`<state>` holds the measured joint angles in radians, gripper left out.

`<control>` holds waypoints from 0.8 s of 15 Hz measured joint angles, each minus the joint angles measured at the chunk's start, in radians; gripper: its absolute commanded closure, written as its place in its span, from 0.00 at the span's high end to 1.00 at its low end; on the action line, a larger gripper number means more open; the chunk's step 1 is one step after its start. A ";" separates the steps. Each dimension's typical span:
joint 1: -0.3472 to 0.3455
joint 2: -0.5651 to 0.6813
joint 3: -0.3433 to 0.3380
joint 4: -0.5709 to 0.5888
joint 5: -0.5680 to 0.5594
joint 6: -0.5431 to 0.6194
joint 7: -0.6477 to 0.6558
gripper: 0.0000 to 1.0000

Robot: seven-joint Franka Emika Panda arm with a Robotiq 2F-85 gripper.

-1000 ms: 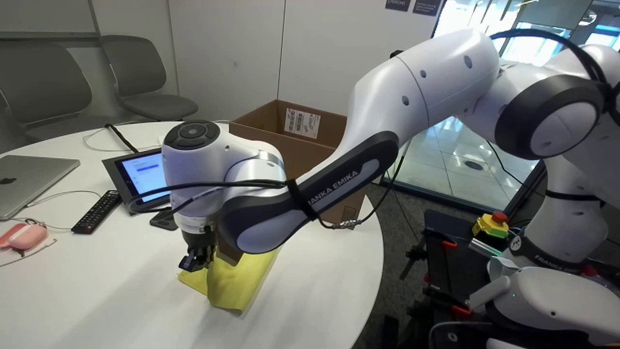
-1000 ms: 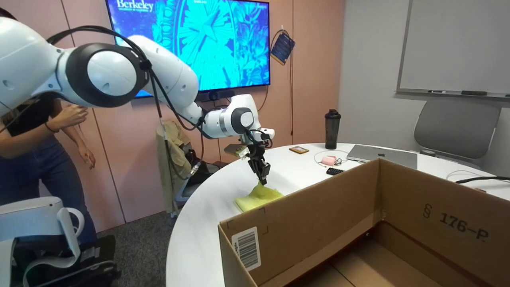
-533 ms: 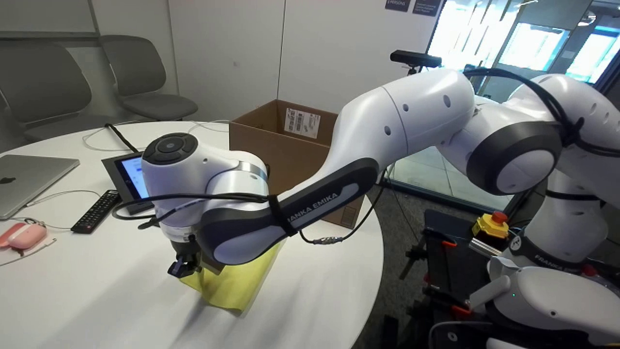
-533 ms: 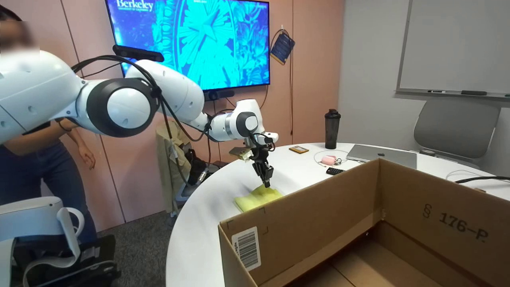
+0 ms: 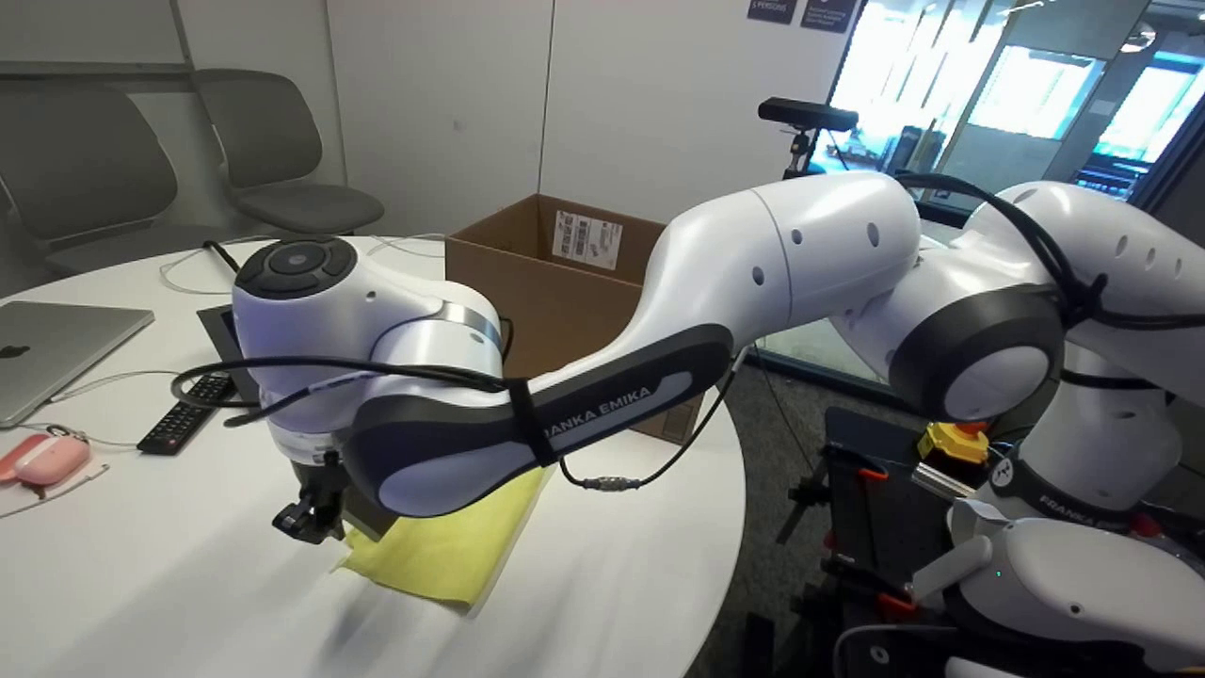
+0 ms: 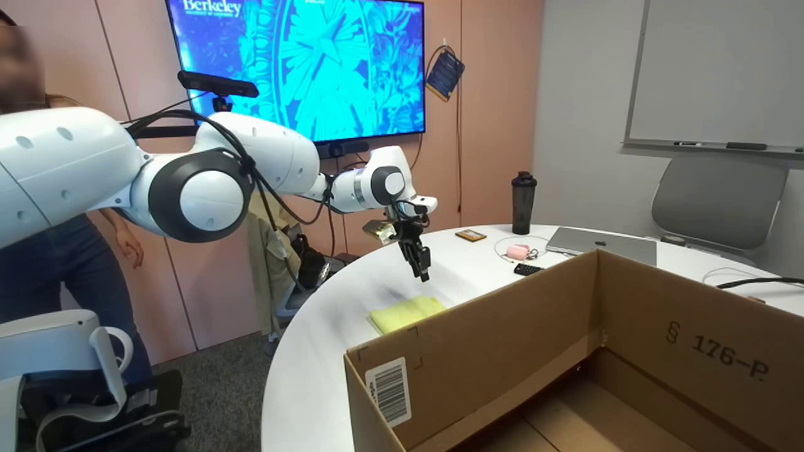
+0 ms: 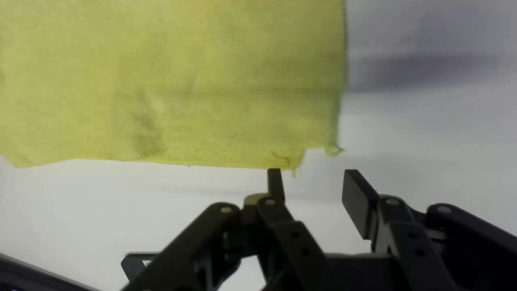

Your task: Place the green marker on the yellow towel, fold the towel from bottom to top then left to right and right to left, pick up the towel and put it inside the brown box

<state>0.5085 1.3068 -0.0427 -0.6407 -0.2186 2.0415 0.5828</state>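
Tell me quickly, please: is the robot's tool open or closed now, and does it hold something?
Tool: open, holding nothing; the yellow towel lies on the table, outside its grip.

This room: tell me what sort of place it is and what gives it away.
Probably a meeting room, going by the big wall screen, the whiteboard and the white table with its curved edge.
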 measured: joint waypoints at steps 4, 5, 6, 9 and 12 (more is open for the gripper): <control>0.028 0.001 0.001 0.037 0.001 0.000 0.041 1.00; 0.035 0.001 0.003 0.036 0.001 0.000 0.041 1.00; 0.043 0.001 0.004 0.035 0.001 0.000 0.039 1.00; 0.067 0.001 0.011 0.027 0.000 0.000 0.003 1.00; 0.084 -0.001 0.019 0.004 0.000 0.000 -0.065 1.00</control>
<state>0.5929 1.3057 -0.0239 -0.6370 -0.2190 2.0411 0.5179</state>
